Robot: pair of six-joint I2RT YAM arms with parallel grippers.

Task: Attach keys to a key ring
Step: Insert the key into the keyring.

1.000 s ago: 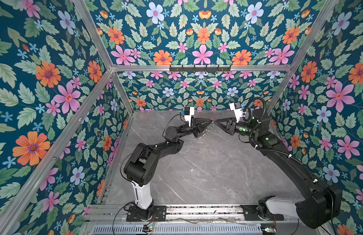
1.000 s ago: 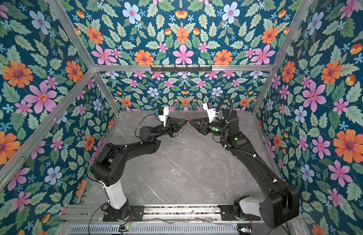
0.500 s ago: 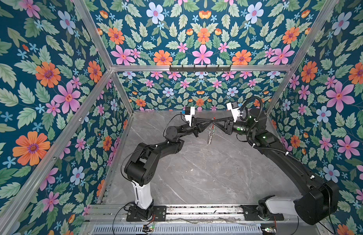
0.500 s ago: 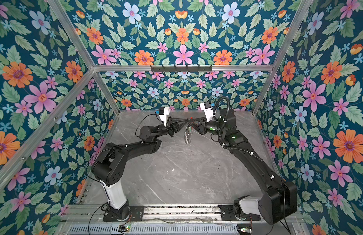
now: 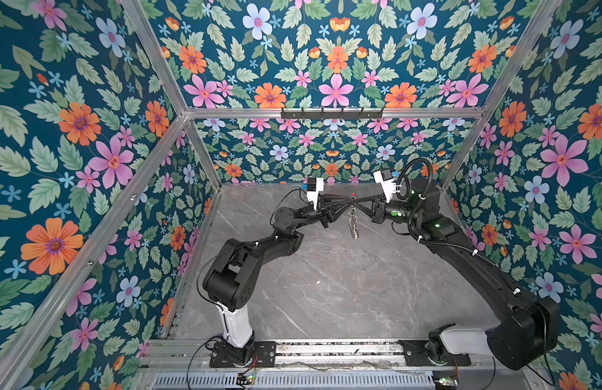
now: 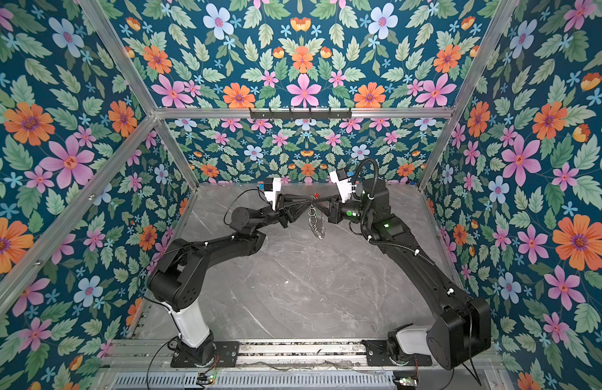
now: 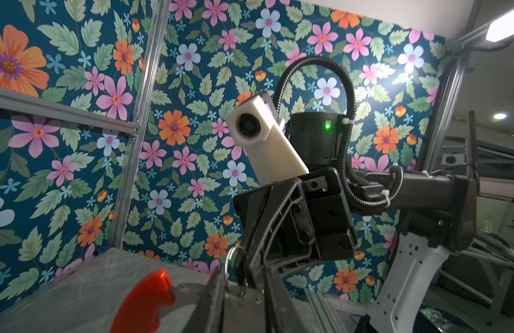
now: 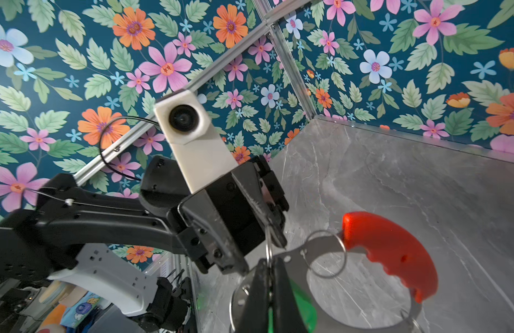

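While right gripper (image 8: pixel 268 265) pinches metal ring (image 8: pixel 306 312) at key ring (image 8: pixel 389 250), far centre, left gripper (image 8: pixel 260 255) is parted, nthg held; you can't confirm key's threaded yet.

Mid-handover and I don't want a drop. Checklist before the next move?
1. right gripper shut on the metal ring: ok.
2. left gripper open: ok, jaws apart.
3. key ring hanging clear of the table: ok.
4. red arc free of both grippers: ok.
5. key threaded onto the key ring: cannot tell.
6. what bears the key ring's weight: cannot tell.
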